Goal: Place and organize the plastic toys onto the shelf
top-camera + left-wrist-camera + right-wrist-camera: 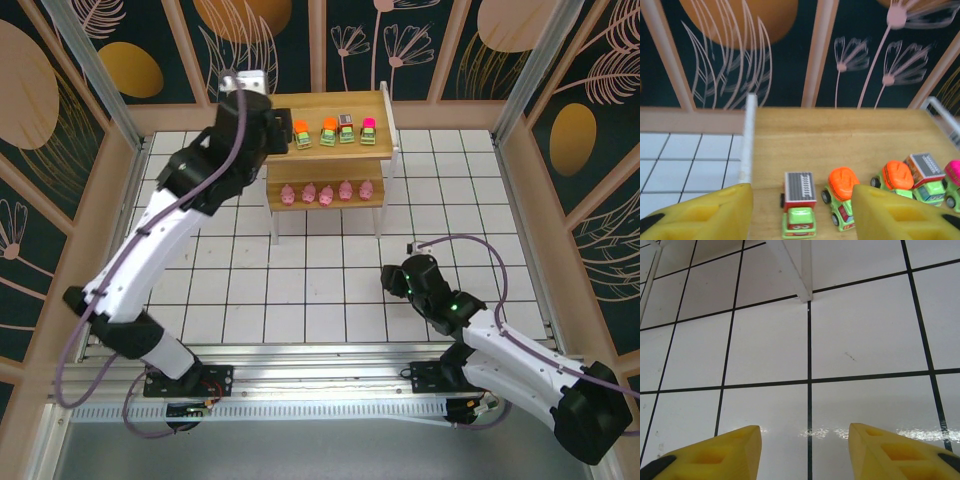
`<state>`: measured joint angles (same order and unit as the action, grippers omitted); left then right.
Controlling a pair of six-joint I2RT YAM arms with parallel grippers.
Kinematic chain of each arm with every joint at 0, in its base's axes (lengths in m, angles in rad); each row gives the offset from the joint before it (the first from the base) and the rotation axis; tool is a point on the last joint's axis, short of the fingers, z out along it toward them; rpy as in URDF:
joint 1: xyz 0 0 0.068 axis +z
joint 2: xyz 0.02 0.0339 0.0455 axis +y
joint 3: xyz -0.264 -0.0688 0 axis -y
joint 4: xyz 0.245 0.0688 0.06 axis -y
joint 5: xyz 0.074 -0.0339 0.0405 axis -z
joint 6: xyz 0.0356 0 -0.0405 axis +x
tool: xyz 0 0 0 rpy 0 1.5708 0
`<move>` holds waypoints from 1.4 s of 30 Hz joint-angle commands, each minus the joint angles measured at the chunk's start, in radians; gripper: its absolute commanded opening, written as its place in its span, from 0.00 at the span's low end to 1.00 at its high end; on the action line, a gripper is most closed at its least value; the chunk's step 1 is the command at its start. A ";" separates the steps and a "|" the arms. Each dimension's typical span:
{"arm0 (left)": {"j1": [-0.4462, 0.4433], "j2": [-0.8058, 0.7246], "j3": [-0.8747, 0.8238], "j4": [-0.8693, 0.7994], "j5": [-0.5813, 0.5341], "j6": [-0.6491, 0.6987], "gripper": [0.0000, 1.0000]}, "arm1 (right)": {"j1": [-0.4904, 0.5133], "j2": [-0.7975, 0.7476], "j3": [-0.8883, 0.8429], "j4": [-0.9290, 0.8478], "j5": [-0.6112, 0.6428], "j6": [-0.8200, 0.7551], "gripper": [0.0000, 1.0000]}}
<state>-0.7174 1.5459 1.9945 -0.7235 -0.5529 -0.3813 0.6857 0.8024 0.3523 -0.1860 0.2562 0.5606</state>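
Nearest, the right fingers hang released over the white gridded counter, holding nothing. Farther back stands the shelf, its long side running left to right. Five pink pigs line its lower tier in a left-to-right row. On the top tier the little vehicles sit side by side, noses pointing near. The left fingers are spread apart either side of the leftmost, ribbed-top truck, not touching it.
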 commanded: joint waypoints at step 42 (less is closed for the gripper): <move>0.502 -0.325 -1.308 0.867 0.187 0.046 0.99 | -0.556 0.547 0.424 -0.053 -0.235 -0.138 0.75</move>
<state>-0.2222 1.2022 0.7303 -0.0166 -0.3023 -0.4007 0.1555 1.3117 0.7372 -0.2573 0.0437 0.4526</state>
